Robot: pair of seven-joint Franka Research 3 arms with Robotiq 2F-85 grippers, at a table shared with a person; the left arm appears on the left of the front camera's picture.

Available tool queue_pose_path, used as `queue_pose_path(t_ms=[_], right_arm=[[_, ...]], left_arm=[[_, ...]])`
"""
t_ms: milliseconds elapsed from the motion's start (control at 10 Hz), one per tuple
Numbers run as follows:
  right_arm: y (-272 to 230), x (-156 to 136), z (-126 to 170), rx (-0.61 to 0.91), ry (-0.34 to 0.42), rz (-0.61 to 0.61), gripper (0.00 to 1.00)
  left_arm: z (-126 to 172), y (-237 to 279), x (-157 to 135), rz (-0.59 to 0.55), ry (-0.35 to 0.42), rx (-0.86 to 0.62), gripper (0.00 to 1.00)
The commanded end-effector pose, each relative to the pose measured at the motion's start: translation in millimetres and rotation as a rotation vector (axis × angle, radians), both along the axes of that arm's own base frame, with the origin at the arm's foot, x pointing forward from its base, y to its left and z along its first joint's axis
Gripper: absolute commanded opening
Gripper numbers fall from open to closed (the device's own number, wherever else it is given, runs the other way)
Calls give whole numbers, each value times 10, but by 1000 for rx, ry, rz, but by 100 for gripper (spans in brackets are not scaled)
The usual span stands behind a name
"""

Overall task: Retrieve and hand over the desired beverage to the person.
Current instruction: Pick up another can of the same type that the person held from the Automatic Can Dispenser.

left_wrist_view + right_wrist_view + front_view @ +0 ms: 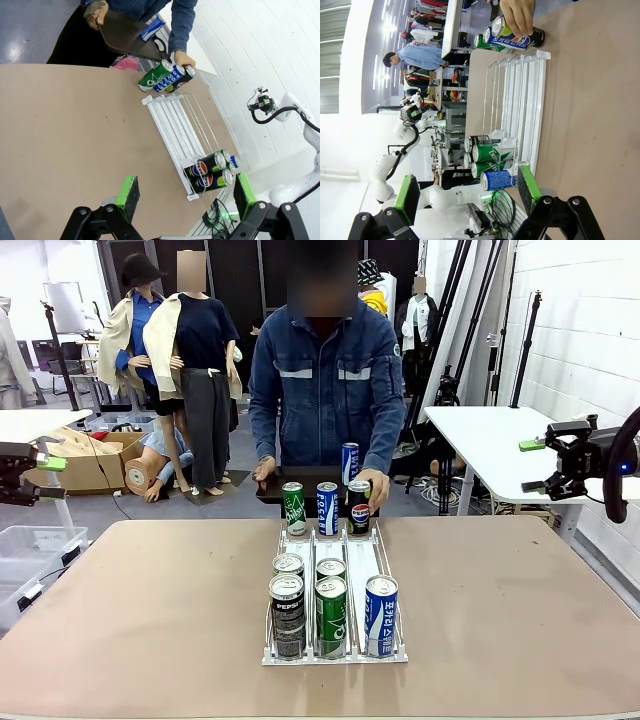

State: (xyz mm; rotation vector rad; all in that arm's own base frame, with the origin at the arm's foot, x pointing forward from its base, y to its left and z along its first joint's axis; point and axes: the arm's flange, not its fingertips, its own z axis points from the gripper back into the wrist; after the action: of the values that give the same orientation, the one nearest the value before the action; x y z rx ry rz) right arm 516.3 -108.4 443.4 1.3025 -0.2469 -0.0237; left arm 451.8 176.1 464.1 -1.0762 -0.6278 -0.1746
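A white wire rack stands mid-table with several drink cans. At its near end are a black Pepsi can, a green can and a blue can, with two more cans behind them. At the far end stand a green can, a blue can and a Pepsi can, which the person's hand touches. The person holds a black tray bearing a blue can. My left gripper and right gripper are open, high off the table's sides.
The tan table is bare on both sides of the rack. A white side table stands at the back right, near my right arm. Boxes and a plastic bin sit on the floor at the left.
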Motion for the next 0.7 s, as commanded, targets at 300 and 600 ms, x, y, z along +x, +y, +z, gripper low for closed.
queue_pose_path(t_ms=[300, 600], right_arm=[[-11, -15, 55, -21, -51, 73, 100], [-52, -4, 96, -24, -71, 110, 100]], left_arm=[[362, -455, 110, -17, 95, 45, 100], [534, -913, 178, -40, 148, 133, 100]])
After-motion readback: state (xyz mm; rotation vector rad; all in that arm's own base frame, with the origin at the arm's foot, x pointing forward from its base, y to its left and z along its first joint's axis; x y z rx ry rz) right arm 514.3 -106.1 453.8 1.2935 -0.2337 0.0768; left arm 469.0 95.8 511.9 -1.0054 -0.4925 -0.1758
